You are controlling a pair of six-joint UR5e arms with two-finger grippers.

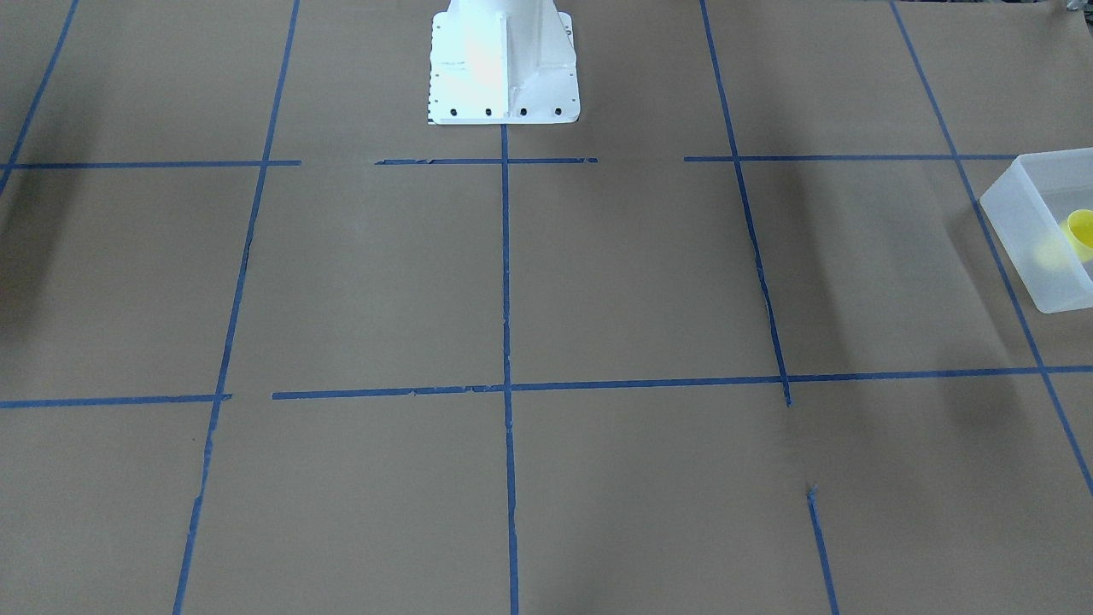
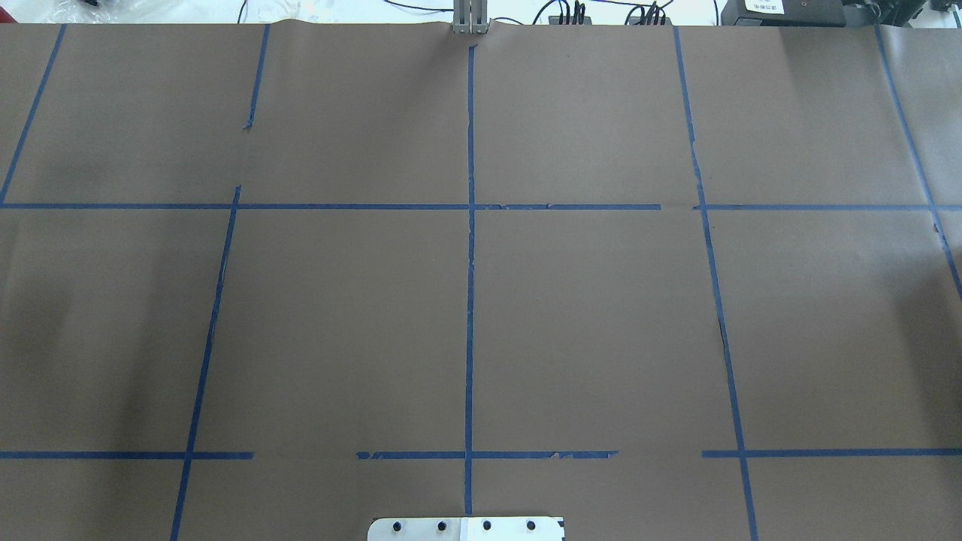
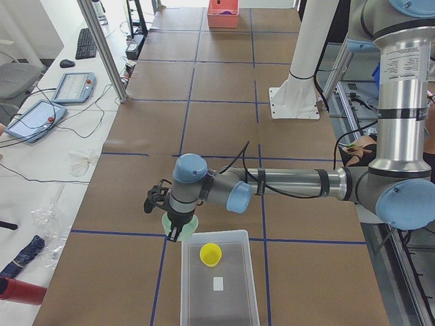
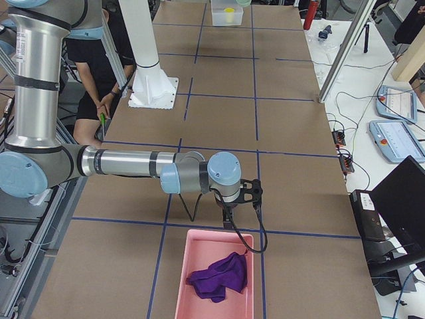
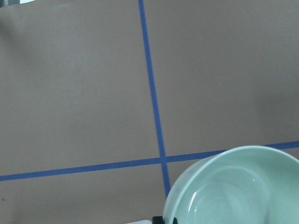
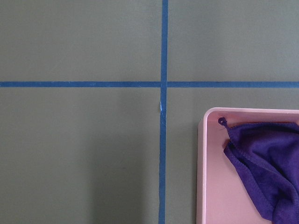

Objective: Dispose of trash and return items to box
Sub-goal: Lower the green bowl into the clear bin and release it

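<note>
1 shallow mint-green plastic bowl (image 5: 233, 191) is gripped by the left claw (image 3: 177, 231) at 11 o'clock of the frosted-white plastic box (image 3: 234, 305) holding the yellow plastic cup (image 3: 210, 254); whether the right claw (image 4: 229, 216) is open cannot be told.

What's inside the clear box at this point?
The box holds a yellow cup near its far end and a small white rectangle on its floor. The green bowl is outside, just past that end. Its nearest end is out of frame.
</note>
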